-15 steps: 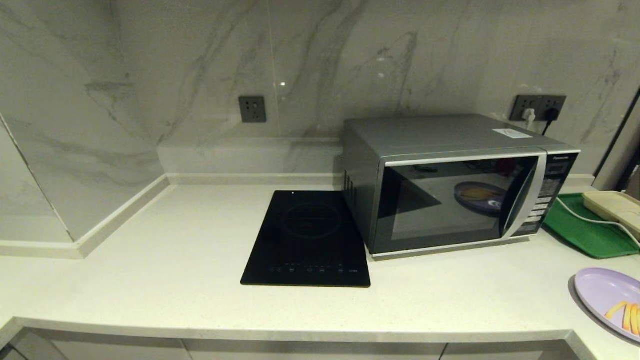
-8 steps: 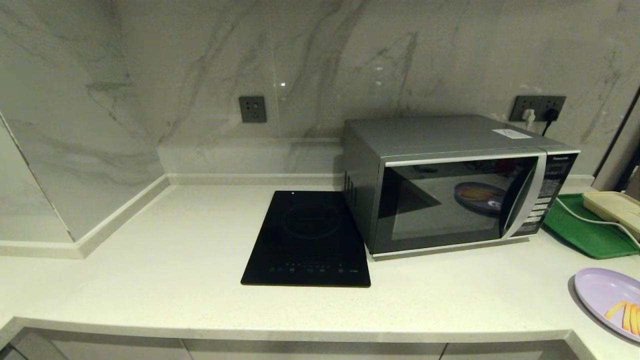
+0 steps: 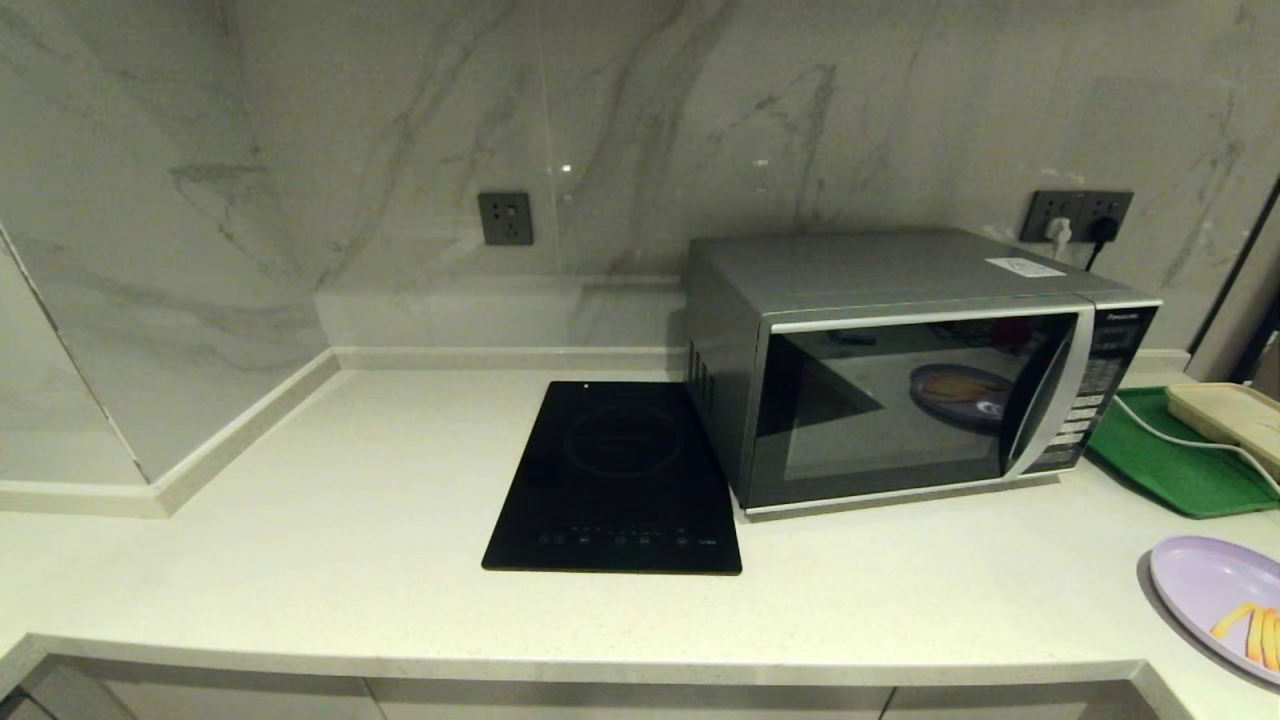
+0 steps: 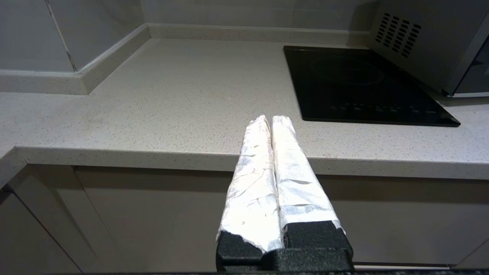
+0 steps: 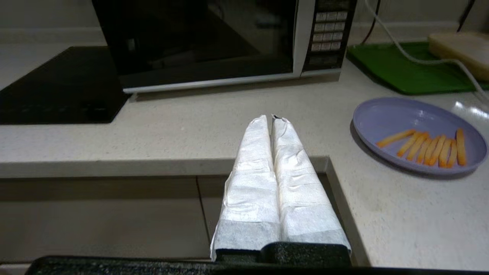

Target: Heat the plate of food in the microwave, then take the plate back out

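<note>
The silver-grey microwave (image 3: pixel 900 370) stands at the back right of the counter, its dark glass door shut; it also shows as the microwave (image 5: pixel 214 42) in the right wrist view. The lavender plate of food (image 3: pixel 1215 600) lies at the counter's front right edge, with orange fries on the plate of food (image 5: pixel 418 133). My right gripper (image 5: pixel 270 117) is shut and empty, held before the counter's front edge, left of the plate. My left gripper (image 4: pixel 269 118) is shut and empty, low before the counter edge, left of the cooktop. Neither arm shows in the head view.
A flat black induction cooktop (image 3: pixel 620 480) lies left of the microwave. A green tray (image 3: pixel 1170 465) with a cream dish (image 3: pixel 1230 415) and a white cable sits right of the microwave. Marble walls close the back and left.
</note>
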### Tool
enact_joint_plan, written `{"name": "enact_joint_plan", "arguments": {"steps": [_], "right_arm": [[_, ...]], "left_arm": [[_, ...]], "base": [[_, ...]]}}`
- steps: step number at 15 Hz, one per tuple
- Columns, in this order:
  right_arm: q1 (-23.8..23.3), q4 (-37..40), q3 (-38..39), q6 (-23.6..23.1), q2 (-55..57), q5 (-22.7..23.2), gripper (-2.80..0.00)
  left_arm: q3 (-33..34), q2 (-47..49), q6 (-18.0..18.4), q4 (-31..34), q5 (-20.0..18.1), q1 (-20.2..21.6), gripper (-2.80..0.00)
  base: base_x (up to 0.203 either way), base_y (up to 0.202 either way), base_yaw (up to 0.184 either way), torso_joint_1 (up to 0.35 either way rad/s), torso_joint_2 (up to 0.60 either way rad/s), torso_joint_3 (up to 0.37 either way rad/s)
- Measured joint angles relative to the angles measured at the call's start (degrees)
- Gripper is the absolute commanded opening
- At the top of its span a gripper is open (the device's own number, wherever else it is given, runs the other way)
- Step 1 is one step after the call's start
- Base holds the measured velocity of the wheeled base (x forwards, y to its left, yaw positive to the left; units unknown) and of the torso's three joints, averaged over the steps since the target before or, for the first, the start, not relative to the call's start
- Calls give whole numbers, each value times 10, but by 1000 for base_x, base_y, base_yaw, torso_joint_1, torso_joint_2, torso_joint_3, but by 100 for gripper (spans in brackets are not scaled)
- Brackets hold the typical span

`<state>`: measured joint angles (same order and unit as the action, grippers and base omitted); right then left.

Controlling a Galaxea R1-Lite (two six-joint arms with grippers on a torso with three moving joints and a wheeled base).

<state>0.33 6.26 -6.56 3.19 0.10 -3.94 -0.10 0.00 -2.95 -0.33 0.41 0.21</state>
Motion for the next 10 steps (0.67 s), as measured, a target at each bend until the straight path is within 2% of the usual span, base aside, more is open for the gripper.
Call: {"name": "enact_joint_plan", "arguments": {"steps": [2,5,7,10], "right_arm": [[0,-99,49,-11,0,7,-280],[0,-64,64,-17,0,21,-280],[0,-62,65,-33,0,25,-280],[0,-62,65,-33,0,25,-280]], "left_arm": [[0,0,0,0,0,0,-280],[0,0,0,0,0,0,-280],[0,0,0,0,0,0,-280],[0,0,0,0,0,0,-280]], "base": [[0,0,0,0,0,0],[0,0,0,0,0,0],[0,0,0,0,0,0],[0,0,0,0,0,0]]}}
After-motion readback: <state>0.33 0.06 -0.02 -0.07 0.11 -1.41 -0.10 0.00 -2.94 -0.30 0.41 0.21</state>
